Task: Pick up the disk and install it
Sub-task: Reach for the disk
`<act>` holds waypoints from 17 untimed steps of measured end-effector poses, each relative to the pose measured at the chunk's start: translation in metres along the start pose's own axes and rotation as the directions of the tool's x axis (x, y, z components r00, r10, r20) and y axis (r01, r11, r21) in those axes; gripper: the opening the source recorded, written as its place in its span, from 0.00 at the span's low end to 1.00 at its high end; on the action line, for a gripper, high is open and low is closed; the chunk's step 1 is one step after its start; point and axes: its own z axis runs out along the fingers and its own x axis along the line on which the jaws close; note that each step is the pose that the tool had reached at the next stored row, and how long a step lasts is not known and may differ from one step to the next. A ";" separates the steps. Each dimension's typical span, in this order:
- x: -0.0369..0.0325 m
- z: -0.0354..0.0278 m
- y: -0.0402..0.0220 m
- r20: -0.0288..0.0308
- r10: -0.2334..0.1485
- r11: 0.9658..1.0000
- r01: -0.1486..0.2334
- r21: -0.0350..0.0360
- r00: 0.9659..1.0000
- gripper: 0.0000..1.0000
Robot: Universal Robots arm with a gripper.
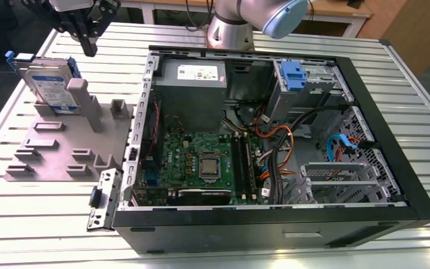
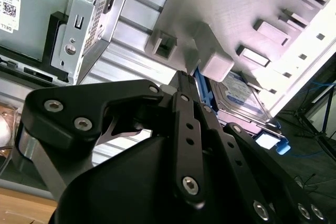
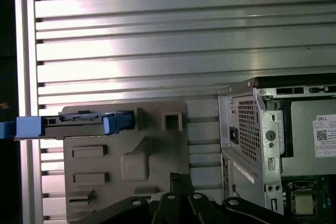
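A: Entry one: gripper (image 1: 89, 50). State to be recorded.
B: Recorded as closed and empty. The black fingers (image 1: 88, 40) are seen pressed together to a single tip, pointed down, with nothing gripped between them. The gripper is positioned above the fixture (image 1: 58, 148).
A: Entry two: disk (image 1: 51, 84). Location to be recorded.
B: It is stood on edge in a slot of the fixture, at the exterior view's left, blue-edged, with its white-and-blue label turned towards the camera. A grey post (image 1: 83, 103) of the fixture is found just beside it. The gripper is placed near its top corner, towards the exterior view's right, and no contact is seen.
A: Is this borne out by the wrist views?
B: In the first wrist view the disk (image 3: 79, 121) is shown edge-on along one side of the fixture (image 3: 149, 153). In the second wrist view the disk (image 2: 239, 95) is seen beyond the closed gripper (image 2: 184, 77), partly hidden by a fixture block.
A: Entry three: case (image 1: 394, 168).
B: Laid on its side and opened, on the slatted table (image 1: 28, 230), just beside the fixture on the exterior view's right. Listed inside: motherboard (image 1: 200, 162), power supply (image 1: 192, 81), and a blue latch (image 1: 293, 75) further to the exterior view's right. The disk is not yet installed; it is located outside the case
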 end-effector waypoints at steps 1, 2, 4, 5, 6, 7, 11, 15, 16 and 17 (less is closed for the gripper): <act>0.0000 0.0000 0.0000 0.000 0.000 1.000 0.000 0.000 1.000 0.11; 0.0000 0.0000 0.0000 0.000 0.000 1.000 0.000 0.000 1.000 0.11; 0.0001 0.0000 0.0000 0.000 0.000 1.000 0.000 0.000 1.000 0.11; 0.0001 0.0000 0.0000 0.000 0.000 1.000 0.000 0.000 1.000 0.11; 0.0003 0.0001 0.0004 0.000 0.000 1.000 0.000 0.000 1.000 0.11; 0.0006 0.0002 0.0011 0.000 0.000 1.000 0.000 0.000 1.000 0.11; 0.0070 0.0009 0.0053 0.000 0.000 1.000 0.000 0.000 1.000 0.11; 0.0202 0.0017 0.0060 0.000 0.000 1.000 0.000 0.000 1.000 0.11; 0.0228 0.0019 0.0059 0.000 0.000 1.000 0.000 0.000 1.000 0.11; 0.0248 0.0020 0.0058 0.000 0.000 1.000 0.000 0.000 1.000 0.11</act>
